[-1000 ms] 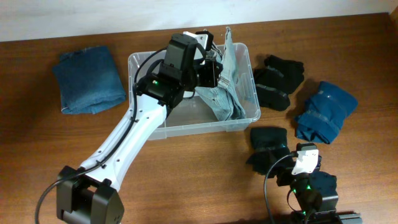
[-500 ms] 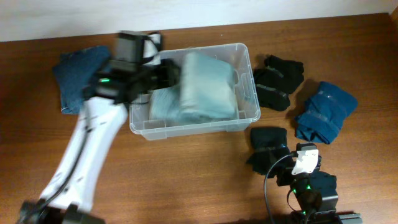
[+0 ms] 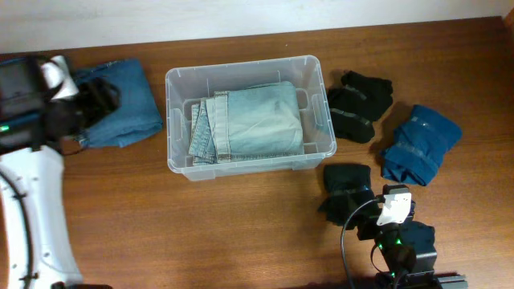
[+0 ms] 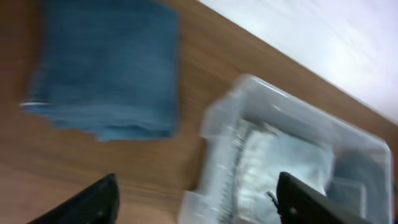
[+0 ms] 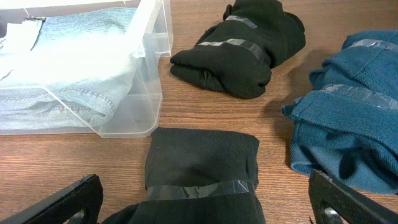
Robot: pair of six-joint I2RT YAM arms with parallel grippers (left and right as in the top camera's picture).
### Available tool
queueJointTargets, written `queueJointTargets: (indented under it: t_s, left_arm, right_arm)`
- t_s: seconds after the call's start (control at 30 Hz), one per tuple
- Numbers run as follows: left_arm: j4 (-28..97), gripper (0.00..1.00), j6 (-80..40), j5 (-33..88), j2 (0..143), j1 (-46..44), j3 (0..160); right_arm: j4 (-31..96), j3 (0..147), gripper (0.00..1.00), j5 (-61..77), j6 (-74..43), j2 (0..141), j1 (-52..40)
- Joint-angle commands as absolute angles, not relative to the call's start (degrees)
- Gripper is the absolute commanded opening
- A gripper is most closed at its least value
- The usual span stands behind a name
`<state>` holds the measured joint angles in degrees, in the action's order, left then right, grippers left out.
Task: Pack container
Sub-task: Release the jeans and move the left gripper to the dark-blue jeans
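The clear plastic container (image 3: 241, 66) stands mid-table with folded light-blue jeans (image 3: 257, 120) lying inside it. My left gripper (image 3: 100, 92) hovers at the far left over folded dark-blue jeans (image 3: 128, 108), open and empty. In the left wrist view the left gripper (image 4: 199, 205) has bare wood and the container's corner (image 4: 217, 124) between its spread fingers, and the dark-blue jeans (image 4: 112, 68) lie ahead. My right gripper (image 5: 205, 205) is open near the front right, its fingers either side of a taped black garment bundle (image 5: 202, 162) without touching it.
A second black bundle (image 3: 361, 100) lies right of the container, and a teal-blue folded garment (image 3: 422, 144) lies further right. The wall runs along the table's far edge. The right arm's base (image 3: 401, 253) sits at the front edge.
My left arm has swung from above the container to the far left. It let go of the light-blue jeans, which now lie folded in the container, and its jaws opened. The right arm stayed put.
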<state>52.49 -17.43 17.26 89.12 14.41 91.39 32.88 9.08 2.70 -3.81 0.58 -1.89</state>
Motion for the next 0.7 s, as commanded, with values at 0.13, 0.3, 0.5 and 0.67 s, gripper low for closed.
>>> queueJointTargets:
  t_s: [0.13,0.3,0.5,0.67]
  left_arm:
    - [51.4,0.85,-9.3,32.7,102.0,26.9,92.0]
    - [50.5,0.86,-8.8,34.0,112.2,30.9,92.0]
    - [45.8,0.86,-4.1,41.2,120.0,35.0,92.0]
    - [41.3,0.87,-1.2,40.7,123.2,35.8,92.0]
  right_arm:
    - [32.8,8.7,0.98,2.8,-3.4,0.2,-1.5]
    - [32.8,8.7,0.98,2.8,-3.4,0.2,-1.5]
    - [32.7,8.7,0.98,2.8,-3.4,0.2,-1.5]
    - [32.8,8.7,0.98,2.8,-3.4,0.2,-1.5]
